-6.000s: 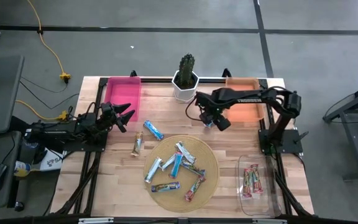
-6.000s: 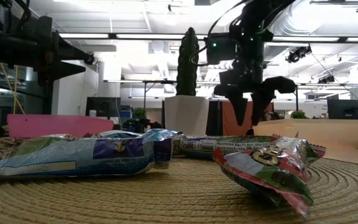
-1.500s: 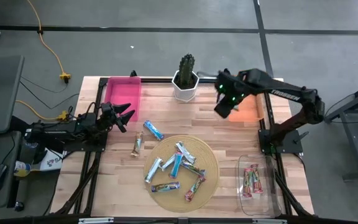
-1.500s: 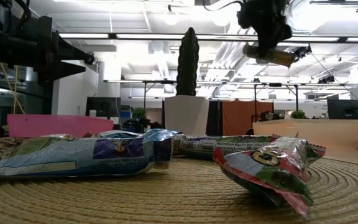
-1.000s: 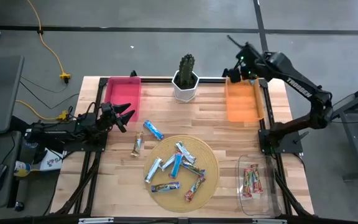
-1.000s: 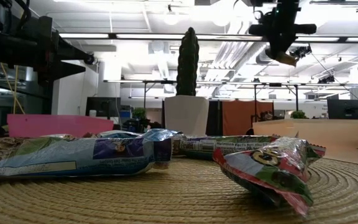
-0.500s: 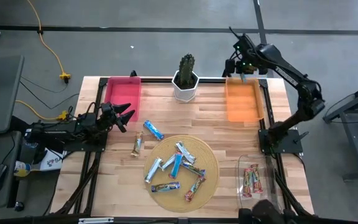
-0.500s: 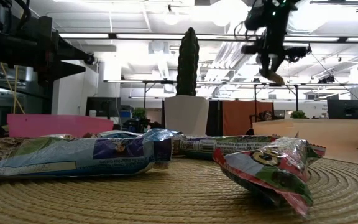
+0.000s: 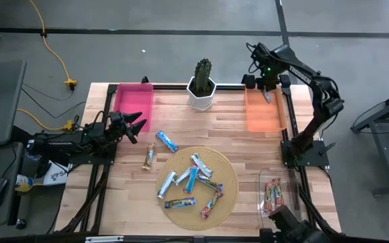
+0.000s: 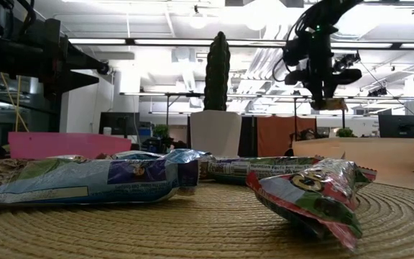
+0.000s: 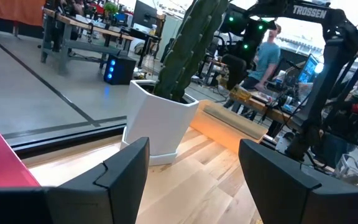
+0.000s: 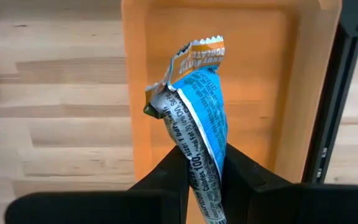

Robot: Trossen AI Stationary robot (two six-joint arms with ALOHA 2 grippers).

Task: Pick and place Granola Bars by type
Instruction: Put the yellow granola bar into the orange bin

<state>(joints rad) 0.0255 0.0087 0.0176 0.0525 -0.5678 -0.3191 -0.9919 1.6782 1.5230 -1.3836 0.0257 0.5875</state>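
One blue-and-white granola bar [image 12: 197, 118], its lower end hidden between pinching fingers, hangs from our right gripper [image 12: 204, 171] over the orange bin [image 9: 262, 111]. Left gripper [image 9: 135, 126] waits spread beside the pink bin [image 9: 134, 101]. Cactus pot [image 9: 201, 91] stands between bins.

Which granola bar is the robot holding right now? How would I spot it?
Find the orange bin at the table's far right corner, beside the potted cactus. Above its far end hangs the right gripper, shut on a blue-and-white granola bar with an orange crimped end. It is the only bar in the air; the others lie on the table.
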